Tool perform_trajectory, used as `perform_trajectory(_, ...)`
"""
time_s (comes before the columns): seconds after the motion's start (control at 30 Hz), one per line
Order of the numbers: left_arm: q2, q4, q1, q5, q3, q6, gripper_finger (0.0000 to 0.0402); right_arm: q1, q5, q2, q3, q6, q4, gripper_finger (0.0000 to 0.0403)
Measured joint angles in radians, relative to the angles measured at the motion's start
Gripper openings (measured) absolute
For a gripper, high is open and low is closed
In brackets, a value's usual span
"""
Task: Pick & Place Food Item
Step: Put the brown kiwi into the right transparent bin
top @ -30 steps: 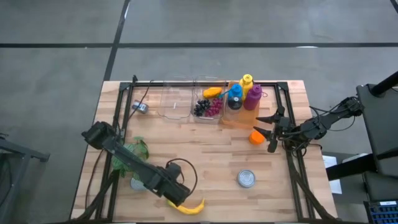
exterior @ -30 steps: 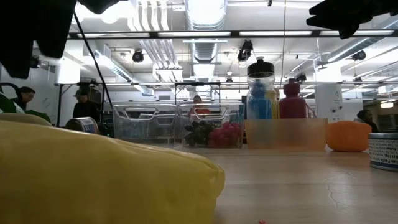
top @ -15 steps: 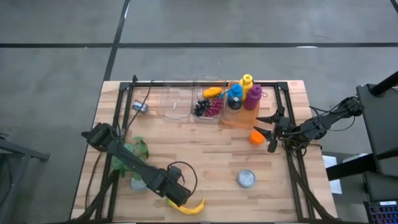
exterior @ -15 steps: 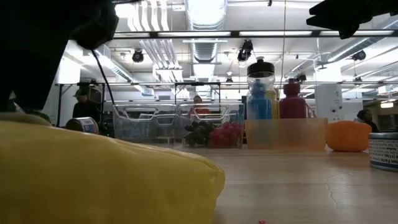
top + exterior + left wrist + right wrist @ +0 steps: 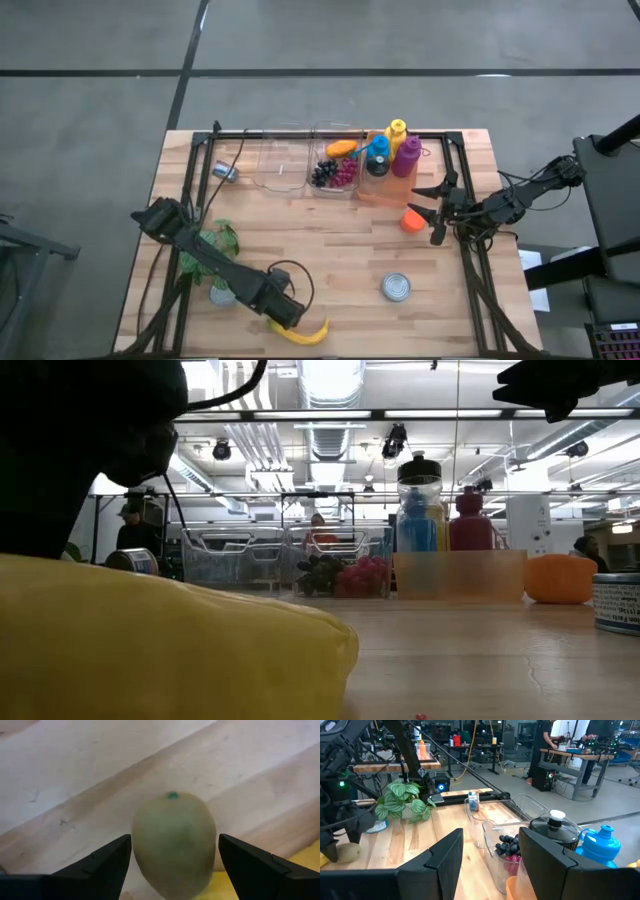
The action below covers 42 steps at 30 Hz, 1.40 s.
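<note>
A greenish-brown kiwi point(image 5: 172, 820) lies on the wooden table near its front edge, beside a yellow banana point(image 5: 306, 333). My left gripper point(image 5: 284, 312) points straight down over the kiwi and hides it in the high view. Its fingers point(image 5: 107, 860) are open and stand on either side of the kiwi, with a thin gap on each side. The low view shows the banana point(image 5: 150, 640) large in front, with the left arm dark above it. My right gripper point(image 5: 428, 208) waits open and level at the table's right side.
At the back stand clear bins point(image 5: 300, 165) with grapes point(image 5: 333, 174), and an orange tray point(image 5: 385, 185) with bottles. An orange fruit point(image 5: 411, 220) lies by my right gripper. A tin can point(image 5: 396, 288) stands front right, and a leafy plant point(image 5: 215, 243) at the left.
My left gripper has come down over the kiwi, still pointing down and still open. In the low view its dark bulk has sunk lower above the banana. The kiwi and banana have not moved.
</note>
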<state>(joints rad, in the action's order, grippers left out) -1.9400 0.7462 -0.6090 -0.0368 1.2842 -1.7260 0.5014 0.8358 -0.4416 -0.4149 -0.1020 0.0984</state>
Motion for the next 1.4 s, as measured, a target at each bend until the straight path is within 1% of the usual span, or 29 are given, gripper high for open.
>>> perform_trajectory(0.13,0.0,-0.021,0.001,-0.005,-0.031,-0.004,0.0305,0.0,0.0,0.001,0.0,0.0,0.0,0.019)
perform_trajectory(0.33,0.0,-0.028,0.001,-0.013,-0.032,-0.003,0.0301,0.0,0.0,0.0,0.0,-0.001,0.0,0.019)
perform_trajectory(0.43,0.0,-0.028,0.001,-0.015,-0.034,-0.003,0.0281,0.0,0.0,0.0,0.0,0.0,0.0,0.019)
perform_trajectory(0.63,0.0,-0.025,0.002,-0.016,-0.034,-0.003,0.0224,0.0,0.0,0.0,0.0,0.0,0.0,0.019)
perform_trajectory(0.73,0.001,-0.025,0.002,-0.016,-0.034,-0.003,0.0211,0.0,0.0,0.0,0.0,0.0,0.0,0.019)
perform_trajectory(1.0,0.006,-0.027,0.002,-0.021,-0.034,-0.003,0.0217,0.0,0.0,0.0,0.0,-0.001,0.0,0.019)
perform_trajectory(1.2,0.055,-0.028,0.011,-0.023,-0.034,-0.003,0.0217,0.0,0.0,0.0,0.0,-0.001,0.0,0.019)
perform_trajectory(1.4,0.105,-0.019,0.039,0.0,-0.034,0.017,0.0218,0.0,0.0,0.0,0.0,0.0,0.0,0.019)
